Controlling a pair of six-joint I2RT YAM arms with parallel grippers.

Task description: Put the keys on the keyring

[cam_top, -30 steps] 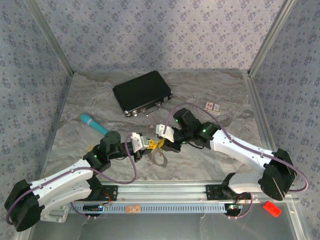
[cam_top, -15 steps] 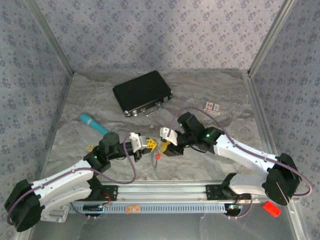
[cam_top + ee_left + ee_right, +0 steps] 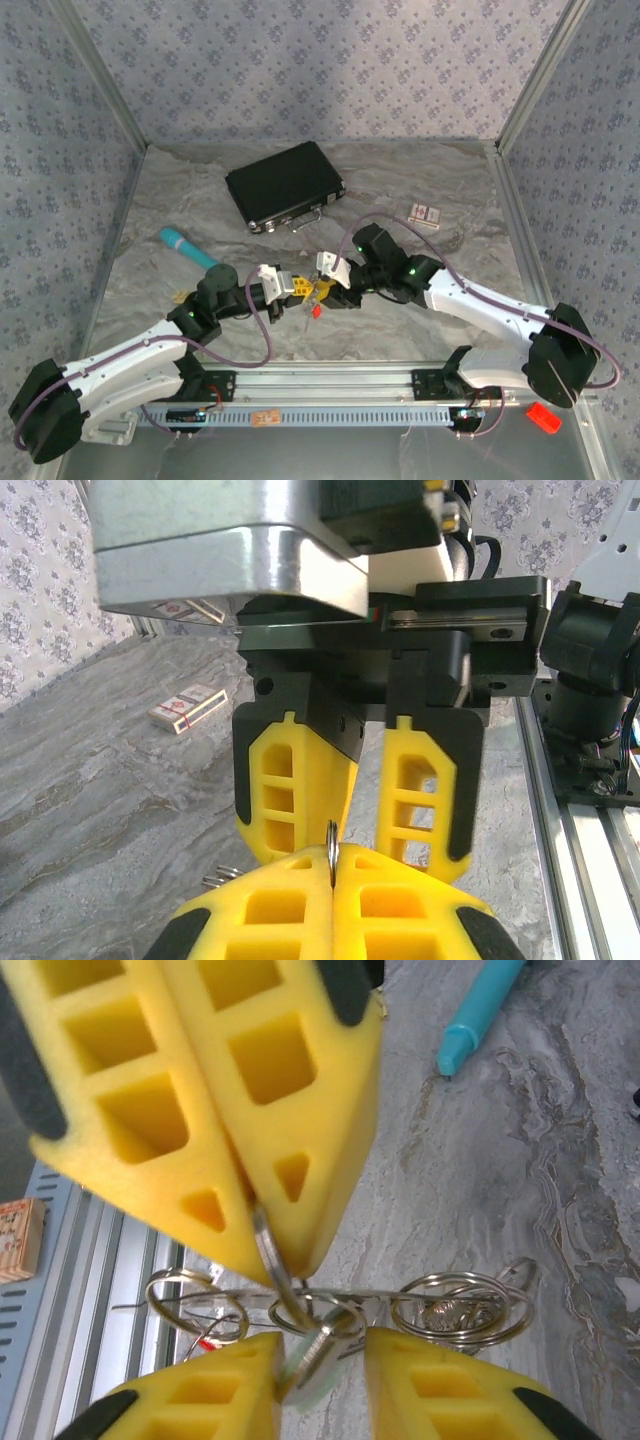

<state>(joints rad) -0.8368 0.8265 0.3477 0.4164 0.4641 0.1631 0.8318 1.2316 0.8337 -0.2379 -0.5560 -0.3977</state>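
Note:
My left gripper [image 3: 297, 288] is shut on the keyring [image 3: 333, 850], a thin metal ring seen edge-on between its yellow fingertips. In the right wrist view that keyring [image 3: 272, 1260] runs down from the left gripper [image 3: 262, 1240] to a thin wire carrying several small rings [image 3: 462, 1307]. My right gripper [image 3: 325, 291] faces it tip to tip. Its jaws stand apart around a pale-headed key [image 3: 325, 1360], which leans on one finger while the other stays clear. A red-headed key [image 3: 316, 311] dangles below the two grippers.
A black case [image 3: 285, 185] lies at the back, a teal pen-like stick [image 3: 187, 247] to the left and a small box [image 3: 425, 213] at the back right. The metal rail [image 3: 340, 380] runs along the near edge, with a red piece [image 3: 543, 417] beyond it.
The right gripper has drawn a little closer to the left one and its jaws now stand wider. The hoop that hung low between them a second ago is turned edge-on. The left gripper stays shut.

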